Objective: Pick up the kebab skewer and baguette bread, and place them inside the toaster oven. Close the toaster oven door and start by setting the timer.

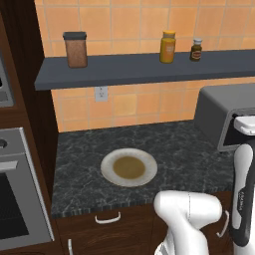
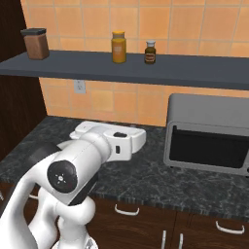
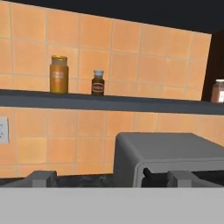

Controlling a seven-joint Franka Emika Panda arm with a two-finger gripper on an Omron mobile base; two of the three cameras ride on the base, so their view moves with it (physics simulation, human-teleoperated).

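I count one built-in oven [image 1: 15, 209] at the far left, set into dark wood beside the counter [image 1: 189, 149], which is black and speckled. Above the counter runs one grey shelf [image 1: 124, 69], and on it, from the left, I see one brown canister [image 1: 74, 49] with a dark lid, one orange jar [image 1: 168, 46] and one small dark bottle [image 1: 196, 50], all upright and apart from each other. From my hand camera, one more reddish jar [image 3: 217, 91] stands further right on that shelf, cut by the picture's edge. One wall outlet [image 1: 101, 93] sits on the orange tiles under the shelf.

One round plate [image 1: 112, 158], pale at the rim and brownish in the middle, lies flat on the counter, near the front edge and well left of the toaster oven [image 2: 209, 114].

That one toaster oven stands at the right of the counter, close to the back wall and beneath the shelf. Its long axis runs along the wall, and its dark front faces out over the counter toward me. The toaster oven door looks closed.

My gripper [image 3: 113, 179] hangs above the counter, level with the toaster oven's top and pointed at it. My two fingers [image 3: 41, 178] are spread wide, with nothing between them. In the right base view, my own arm covers the counter left of the toaster oven.
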